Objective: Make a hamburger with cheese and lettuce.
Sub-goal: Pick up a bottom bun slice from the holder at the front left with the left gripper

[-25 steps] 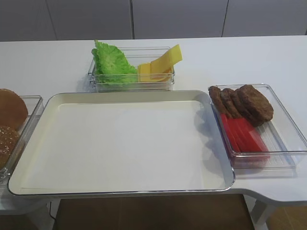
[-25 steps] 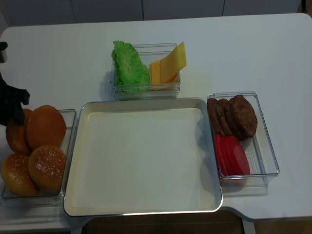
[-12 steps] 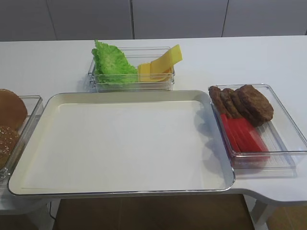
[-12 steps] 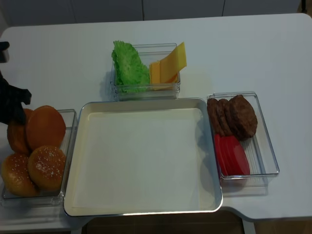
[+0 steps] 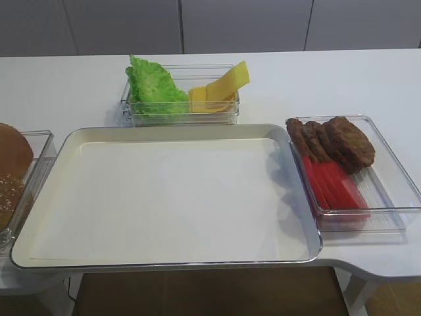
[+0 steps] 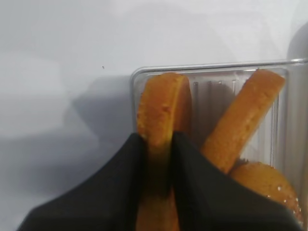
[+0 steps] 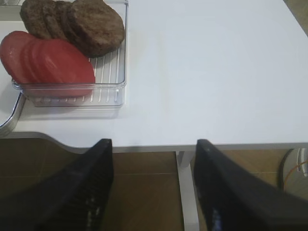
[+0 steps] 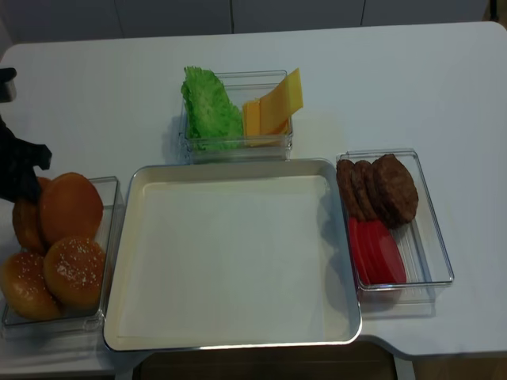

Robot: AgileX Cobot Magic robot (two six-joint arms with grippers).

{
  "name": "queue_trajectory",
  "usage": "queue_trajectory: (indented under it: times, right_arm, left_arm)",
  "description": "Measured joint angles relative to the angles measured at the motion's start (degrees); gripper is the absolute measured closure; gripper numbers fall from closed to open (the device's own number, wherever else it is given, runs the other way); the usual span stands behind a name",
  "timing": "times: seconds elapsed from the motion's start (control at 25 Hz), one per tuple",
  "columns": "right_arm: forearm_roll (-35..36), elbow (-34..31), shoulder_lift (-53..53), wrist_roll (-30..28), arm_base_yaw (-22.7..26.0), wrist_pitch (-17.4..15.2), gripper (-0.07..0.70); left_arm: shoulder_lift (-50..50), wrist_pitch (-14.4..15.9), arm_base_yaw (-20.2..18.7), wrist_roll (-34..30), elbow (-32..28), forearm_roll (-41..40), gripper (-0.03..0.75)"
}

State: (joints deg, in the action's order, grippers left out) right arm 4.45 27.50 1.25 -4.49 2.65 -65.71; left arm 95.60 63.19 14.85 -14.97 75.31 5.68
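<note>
L gripper [image 6: 156,192] is shut tight on a bun half [image 6: 161,110] standing on its edge in the bun box [image 6: 211,70], w/ the bun's long side pointing up from the jaws. R gripper [image 7: 153,192] hangs off the table edge, open and empty. Big tray [image 8: 230,237] sits right of the buns. Farther back: lettuce [image 8: 207,107] & cheese [image 8: 277,101].

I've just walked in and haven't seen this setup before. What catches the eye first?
The big empty tray fills the middle of the table. Behind it, bright green lettuce and yellow cheese share a clear box. At far left, the left gripper pinches a bun half standing on edge.
</note>
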Motion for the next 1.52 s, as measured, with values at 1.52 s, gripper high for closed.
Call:
queue_trajectory:
  times: [1.52]
  right_arm:
    - [0.0,0.0,0.0,0.0,0.0,0.1,0.225]
  left_arm:
    - [-16.2,7.4,-25.1,11.8,9.8,-15.7,0.594]
